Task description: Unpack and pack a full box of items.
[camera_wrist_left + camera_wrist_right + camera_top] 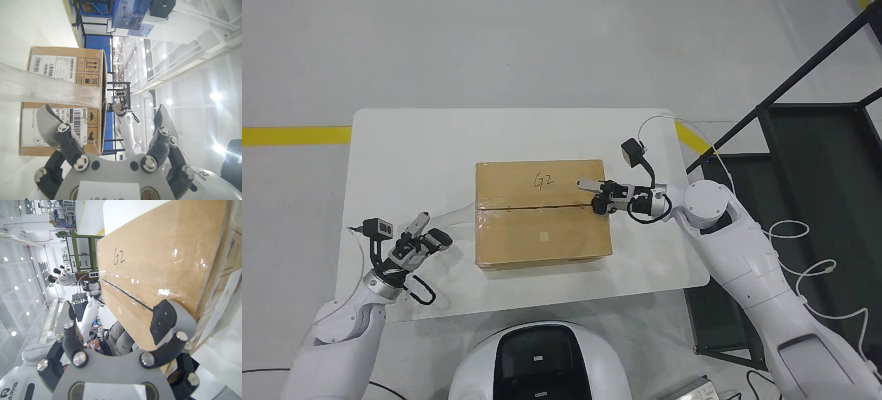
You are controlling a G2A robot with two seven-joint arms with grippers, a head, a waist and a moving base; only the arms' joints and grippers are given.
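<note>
A closed brown cardboard box (542, 213) marked "G2" stands in the middle of the white table (402, 150); its top seam (121, 289) is slit open along the tape. My right gripper (592, 196) is open at the box's right edge. One black-padded finger (163, 321) lies on the box top at the seam's end, the other is off in the air. My left gripper (430, 230) is open over the table to the box's left, nothing between its fingers (49, 121). A loose strip of clear tape (47, 89) hangs from the box's left side toward it.
A black metal rack (812, 150) stands just off the table's right edge, behind my right arm. Bare table lies in front of, behind and to the left of the box. A yellow line (292, 135) runs across the floor.
</note>
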